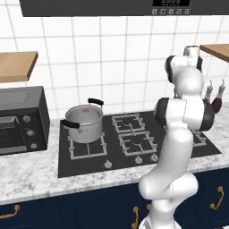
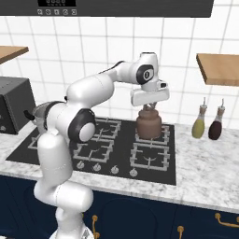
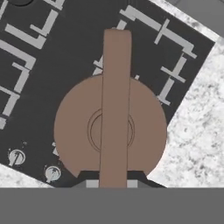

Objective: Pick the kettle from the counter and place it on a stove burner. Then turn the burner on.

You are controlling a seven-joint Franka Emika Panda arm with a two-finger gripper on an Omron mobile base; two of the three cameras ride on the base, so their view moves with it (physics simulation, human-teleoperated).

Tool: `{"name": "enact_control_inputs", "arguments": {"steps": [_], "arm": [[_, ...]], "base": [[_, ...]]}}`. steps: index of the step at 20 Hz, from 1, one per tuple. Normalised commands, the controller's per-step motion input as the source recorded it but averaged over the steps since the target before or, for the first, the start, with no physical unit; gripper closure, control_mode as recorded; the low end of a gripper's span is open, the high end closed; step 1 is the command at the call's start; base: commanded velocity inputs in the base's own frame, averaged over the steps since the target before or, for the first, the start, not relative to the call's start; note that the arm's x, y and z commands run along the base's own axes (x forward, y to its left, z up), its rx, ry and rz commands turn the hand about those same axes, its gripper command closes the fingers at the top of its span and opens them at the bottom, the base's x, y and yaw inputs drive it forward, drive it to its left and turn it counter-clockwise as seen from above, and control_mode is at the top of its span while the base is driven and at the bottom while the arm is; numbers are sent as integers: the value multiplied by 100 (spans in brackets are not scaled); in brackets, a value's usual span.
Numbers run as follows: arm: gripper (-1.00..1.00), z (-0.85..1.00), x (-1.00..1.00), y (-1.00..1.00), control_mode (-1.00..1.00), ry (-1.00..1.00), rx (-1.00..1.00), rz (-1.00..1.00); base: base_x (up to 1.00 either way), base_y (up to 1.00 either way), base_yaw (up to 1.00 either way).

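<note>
- Brownish-copper kettle (image 2: 149, 124) hangs under my gripper (image 2: 149, 108), above the stove's front right burner as my hand view shows it.
- From my hand view the kettle (image 3: 144, 131) is straight below me, round body centred, with its flat arched handle (image 3: 116, 100) running up the middle over the lid knob.
- My fingers come down onto the top of that handle in the right base view; the tips are hidden against it, so I cannot tell how far apart my jaws stand, though they grip it.
- The kettle's base hangs above the grate.
- Black stove top (image 2: 60, 156) is set into the counter (image 2: 210, 172), a speckled marble slab, and the kettle is toward the stove's right edge, over the front burner.
- Small burner knobs (image 2: 114, 170) line the stove's front edge; two of them (image 3: 16, 156) show at the lower left of my hand view.
- A steel pot with black handles (image 1: 84, 121) stands on the far left burner, well apart from the kettle.
- Two bottles (image 2: 199, 125) stand on the counter near the back edge, to the right of the stove.
- A dark toaster oven (image 1: 22, 118) sits on the counter's left end.
- Navy cabinet fronts with gold handles (image 1: 219, 197) run below the counter.
</note>
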Motion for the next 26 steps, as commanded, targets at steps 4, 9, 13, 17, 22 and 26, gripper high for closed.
{"name": "enact_control_inputs", "arguments": {"steps": [4, 9, 13, 17, 22, 26], "arm": [[100, -25, 53, -23, -100, -3, 0, 12], [100, -33, 44, -34, -100, 0, 0, 10], [100, -22, 40, -12, -100, 0, 3, 14], [100, -17, 32, 0, -100, 0, 4, 21], [100, -15, 42, 0, -100, -1, 0, 7], [100, -16, 48, 0, -100, 0, 0, 3]], "base": [[0, 0, 0], [0, 0, 0], [0, 0, 0], [0, 0, 0], [0, 0, 0], [0, 0, 0]]}}
